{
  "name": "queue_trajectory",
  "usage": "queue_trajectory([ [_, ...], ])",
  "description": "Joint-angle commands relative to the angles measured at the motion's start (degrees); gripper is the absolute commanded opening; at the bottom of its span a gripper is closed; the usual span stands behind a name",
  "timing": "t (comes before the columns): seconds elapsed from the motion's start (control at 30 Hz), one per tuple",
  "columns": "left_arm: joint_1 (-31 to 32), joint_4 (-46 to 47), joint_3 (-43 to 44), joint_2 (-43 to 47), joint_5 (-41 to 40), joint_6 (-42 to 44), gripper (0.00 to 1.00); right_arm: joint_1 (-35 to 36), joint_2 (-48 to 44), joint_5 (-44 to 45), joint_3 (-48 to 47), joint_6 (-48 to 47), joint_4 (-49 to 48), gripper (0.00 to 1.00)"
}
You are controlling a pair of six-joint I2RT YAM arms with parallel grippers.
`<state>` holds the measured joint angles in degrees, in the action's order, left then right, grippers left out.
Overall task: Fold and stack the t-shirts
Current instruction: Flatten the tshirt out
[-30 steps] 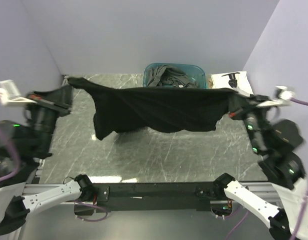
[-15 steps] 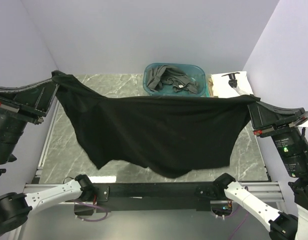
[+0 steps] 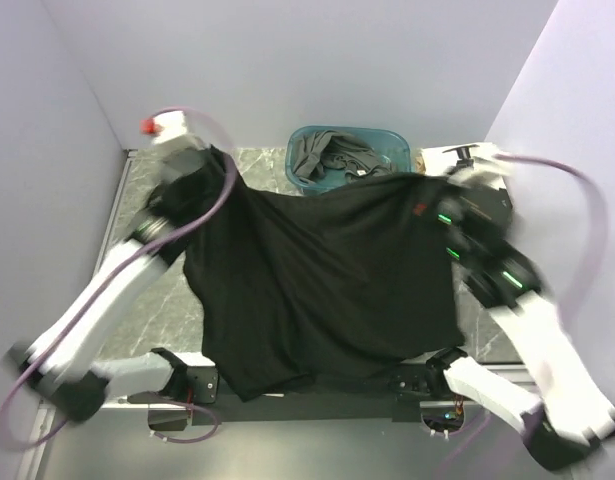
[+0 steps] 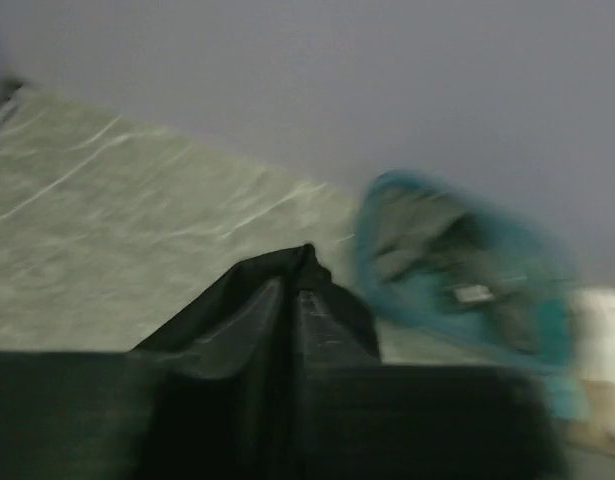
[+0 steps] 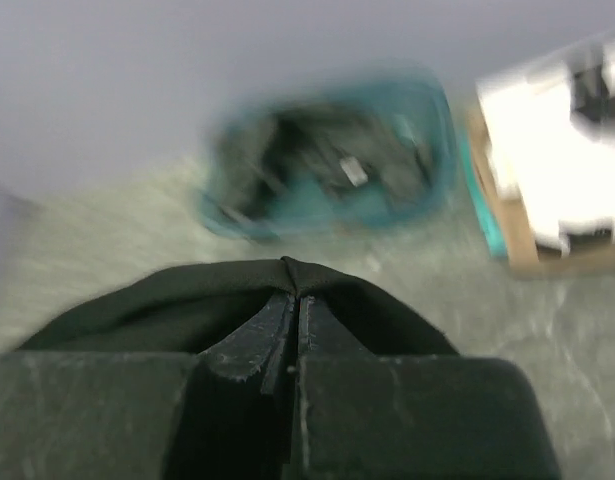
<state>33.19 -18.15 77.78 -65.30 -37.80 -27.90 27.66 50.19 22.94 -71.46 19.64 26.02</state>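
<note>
The left arm reaches from the near left corner diagonally up the counter (image 3: 257,165), stretched long, its wrist at the far left by the wall. The left hand (image 4: 292,290) is clenched, its fingers pressed together on a peak of the black t-shirt (image 3: 327,280), which bunches over their tips in the wrist view.

The black t-shirt hangs between the two hands. It spreads from that far-left corner across the middle of the counter, and its lower part drapes over the near edge and covers part of the rail where the arm bases sit. It does not lie flat on the counter but is held up by both hands.

Behind it, at the far middle, stands one teal tub (image 3: 292,155) holding a heap of dark grey t-shirts (image 3: 332,158). They are too tangled to count, and the black cloth cuts off the tub's near rim.

The right arm bends up from the near right corner, its wrist at the shirt's far right corner. The right hand (image 5: 292,300) is also clenched, its fingers together on a fold of the same black t-shirt.

At the far right lies one white t-shirt (image 3: 465,158) with black print, partly hidden by the right arm, on a tan t-shirt (image 5: 507,245) of which only an edge shows.

Both arms and both wrist views are smeared with blur.
</note>
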Motion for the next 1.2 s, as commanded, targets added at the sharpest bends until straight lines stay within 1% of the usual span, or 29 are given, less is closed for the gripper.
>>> queue_trajectory([
  [0.0, -6.29, 8.1, -7.45, -8.51, 7.11, -1.12, 0.31, -6.82, 11.02, -4.55, 9.81, 4.26, -6.84, 0.02],
  [0.03, -6.82, 10.74, -9.81, -10.71, 11.39, 0.29, 0.8, -7.61, 13.59, -7.27, 10.81, 4.27, -8.77, 0.02],
  [0.07, -7.26, 13.38, -10.36, -14.99, 13.17, 1.52, 0.95, -8.93, 16.14, -8.25, 11.16, 5.05, -10.71, 0.09],
  [0.1, -7.78, 14.89, -10.28, -17.3, 14.5, 1.19, 0.97, -9.29, 21.47, -9.13, 10.47, 5.06, -11.08, 0.18],
  [0.13, -8.66, 14.12, -8.36, -19.49, 15.55, 0.66, 0.99, -9.55, 24.05, -9.57, 9.77, 4.88, -11.43, 0.35],
  [0.17, -9.02, 13.07, -7.04, -23.52, 15.57, -0.13, 0.99, -9.73, 26.34, -9.14, 8.63, 4.97, -10.47, 0.59],
  [0.2, -9.19, 11.84, -5.72, -25.21, 15.04, -0.57, 0.99, -9.73, 30.45, -8.79, 6.01, 4.88, -9.51, 0.65],
  [0.27, -9.46, 9.11, -3.43, -27.77, 13.55, -1.01, 0.99, -9.73, 33.38, -7.47, 4.06, 5.15, -7.49, 0.73],
  [0.33, -9.46, 8.49, -4.73, -27.61, 13.37, -1.54, 0.99, -9.73, 34.44, -7.82, 4.4, 5.23, -7.82, 0.74],
  [0.37, -9.46, 8.4, -5.7, -26.38, 13.19, -2.85, 0.99, -9.82, 34.1, -9.04, 5.01, 5.32, -9.05, 0.77],
  [0.43, -9.46, 7.96, -9.82, -24.1, 13.02, -4.52, 1.0, -9.82, 32.52, -11.06, 7.82, 5.41, -10.46, 0.8],
  [0.5, -9.46, 7.61, -13.07, -20.32, 13.19, -7.42, 0.99, -9.73, 31.2, -15.98, 10.62, 5.5, -11.6, 0.82],
  [0.53, -9.46, 7.61, -16.74, -19.0, 13.45, -8.48, 0.99, -9.73, 30.93, -17.39, 11.6, 5.59, -12.04, 0.84],
  [0.6, -9.46, 6.99, -20.37, -15.48, 15.2, -11.46, 0.99, -9.73, 30.49, -19.59, 13.97, 5.67, -12.4, 0.86],
  [0.73, -9.46, 6.72, -30.2, -10.56, 16.09, -16.3, 0.99, -9.64, 31.45, -19.95, 16.35, 4.89, -13.01, 0.87],
  [0.87, -9.63, 8.92, -36.28, -6.69, 17.68, -19.81, 0.99, -9.73, 34.7, -18.9, 15.04, 4.53, -11.61, 0.87],
  [0.93, -10.07, 9.53, -38.65, -6.51, 17.59, -20.44, 0.99, -9.73, 36.46, -18.72, 14.86, 4.09, -11.78, 0.87],
  [1.03, -11.65, 10.59, -40.15, -8.08, 19.95, -20.97, 1.0, -9.73, 38.92, -17.49, 14.33, 3.92, -10.9, 0.87],
  [1.17, -12.89, 11.47, -40.25, -12.03, 21.45, -20.97, 1.0, -9.82, 43.13, -16.53, 13.28, 3.48, -9.68, 0.87],
])
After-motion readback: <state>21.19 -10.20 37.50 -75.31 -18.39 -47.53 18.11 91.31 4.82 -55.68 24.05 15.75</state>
